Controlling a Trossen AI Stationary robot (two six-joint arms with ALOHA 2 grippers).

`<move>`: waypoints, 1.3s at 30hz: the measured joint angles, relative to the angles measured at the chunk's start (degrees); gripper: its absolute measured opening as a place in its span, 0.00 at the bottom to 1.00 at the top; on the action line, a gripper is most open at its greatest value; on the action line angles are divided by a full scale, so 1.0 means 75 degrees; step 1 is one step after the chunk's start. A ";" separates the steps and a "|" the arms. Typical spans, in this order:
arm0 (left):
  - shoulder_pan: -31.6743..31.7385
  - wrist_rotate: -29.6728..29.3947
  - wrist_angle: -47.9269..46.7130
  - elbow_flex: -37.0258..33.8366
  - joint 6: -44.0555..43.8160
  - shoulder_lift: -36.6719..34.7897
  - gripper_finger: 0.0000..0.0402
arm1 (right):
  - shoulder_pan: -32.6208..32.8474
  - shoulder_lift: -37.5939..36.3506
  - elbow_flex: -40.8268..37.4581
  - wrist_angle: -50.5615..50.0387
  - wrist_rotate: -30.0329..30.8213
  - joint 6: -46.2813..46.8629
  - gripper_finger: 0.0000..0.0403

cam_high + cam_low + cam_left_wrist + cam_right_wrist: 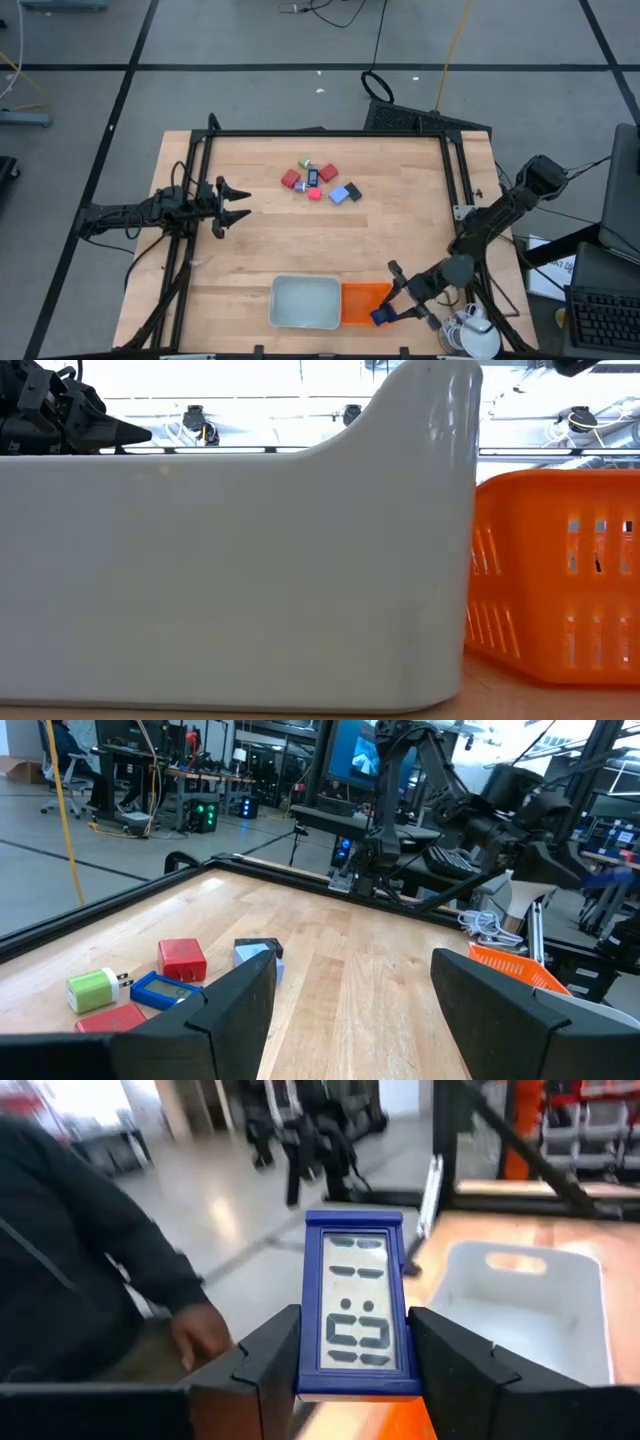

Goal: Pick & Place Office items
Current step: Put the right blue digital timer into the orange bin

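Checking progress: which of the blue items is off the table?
The blue-framed display piece, clamped in the right gripper over the orange basket; the others lie mid-table.

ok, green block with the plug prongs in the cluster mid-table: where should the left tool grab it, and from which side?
Probably across the green block's two broad side faces, coming straight down from above. It lies on its side with the metal prongs sticking out of one end, so avoid that end. The blue-framed display piece sits close beside it, so the fingers need to slip between them. The left tool is open and short of the cluster.
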 joint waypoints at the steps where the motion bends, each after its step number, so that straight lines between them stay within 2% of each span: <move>1: -0.0002 0.0001 0.0002 -0.0001 -0.0002 -0.0002 0.68 | -0.0038 0.0106 0.0181 -0.0316 0.0001 -0.0027 0.41; 6: -0.0003 0.0003 0.0001 0.0000 -0.0002 -0.0003 0.67 | -0.0222 0.0642 0.0693 -0.1524 -0.0001 -0.0028 0.41; 17: -0.0001 0.0003 0.0002 0.0000 0.0000 -0.0002 0.67 | -0.0415 0.1363 0.0708 -0.2184 -0.0001 -0.0254 0.41; 25: -0.0003 0.0003 0.0001 0.0000 0.0000 -0.0001 0.67 | -0.0477 0.1384 0.0711 -0.2950 0.0019 -0.0228 0.41; 39: 0.0000 0.0000 0.0002 0.0000 0.0000 0.0000 0.67 | -0.0472 0.1381 0.0710 -0.3256 0.0001 -0.0213 0.41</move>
